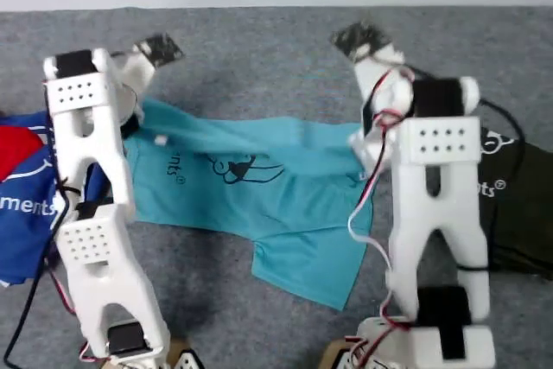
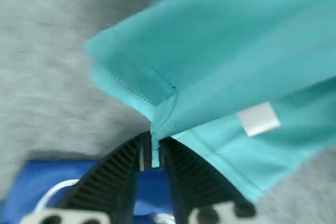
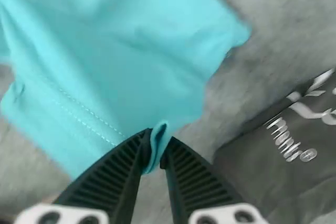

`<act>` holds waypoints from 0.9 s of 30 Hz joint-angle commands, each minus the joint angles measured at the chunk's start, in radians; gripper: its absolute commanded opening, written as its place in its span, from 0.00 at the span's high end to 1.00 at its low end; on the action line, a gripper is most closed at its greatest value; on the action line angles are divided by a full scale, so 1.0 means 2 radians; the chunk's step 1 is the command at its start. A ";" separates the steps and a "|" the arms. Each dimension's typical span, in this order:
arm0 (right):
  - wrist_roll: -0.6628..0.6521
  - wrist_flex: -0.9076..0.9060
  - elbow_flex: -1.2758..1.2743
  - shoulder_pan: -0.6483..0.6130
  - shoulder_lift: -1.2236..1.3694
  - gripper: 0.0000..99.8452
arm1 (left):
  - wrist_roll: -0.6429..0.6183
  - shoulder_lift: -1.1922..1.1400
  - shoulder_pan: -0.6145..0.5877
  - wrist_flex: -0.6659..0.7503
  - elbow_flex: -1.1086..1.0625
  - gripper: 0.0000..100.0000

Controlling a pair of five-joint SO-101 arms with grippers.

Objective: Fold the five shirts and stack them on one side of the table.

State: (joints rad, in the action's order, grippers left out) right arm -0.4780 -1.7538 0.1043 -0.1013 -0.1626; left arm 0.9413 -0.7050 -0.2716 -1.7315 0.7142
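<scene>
A teal shirt (image 1: 259,187) lies spread across the middle of the grey table, print facing up, one part hanging toward the front. My left gripper (image 2: 152,153) is shut on the teal shirt (image 2: 220,66) at a seamed corner on its left end, near a white tag (image 2: 258,119). My right gripper (image 3: 156,148) is shut on the teal shirt (image 3: 105,61) at its right edge. In the high view the left arm (image 1: 91,179) stands over the shirt's left end and the right arm (image 1: 432,187) over its right end.
A blue shirt with red and white print (image 1: 26,205) lies bunched at the left edge, also seen as blue shirt (image 2: 42,182). A dark shirt with white print (image 1: 514,205) lies at the right, dark shirt (image 3: 283,150). Grey carpet-like tabletop (image 1: 259,49) is bare at the back.
</scene>
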 commanded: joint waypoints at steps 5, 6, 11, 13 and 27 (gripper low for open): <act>0.006 0.005 -0.189 -0.004 -0.101 0.99 | 0.043 0.034 -0.010 0.003 -0.107 0.99; 0.006 0.013 -0.212 -0.009 -0.110 0.99 | 0.042 0.034 -0.012 0.013 -0.114 0.99; 0.006 0.051 -0.311 -0.047 -0.145 0.99 | 0.041 0.034 -0.021 0.057 -0.134 0.99; 0.006 0.063 -0.338 -0.063 -0.153 0.99 | 0.037 0.034 -0.026 0.062 -0.134 0.99; 0.008 0.109 -0.397 -0.125 -0.157 0.99 | -0.005 0.038 -0.044 0.079 -0.086 0.99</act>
State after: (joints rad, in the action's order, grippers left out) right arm -0.4764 -1.5543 -0.6859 -0.3299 -0.4526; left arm 0.9551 -0.7020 -0.3253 -1.5965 0.4703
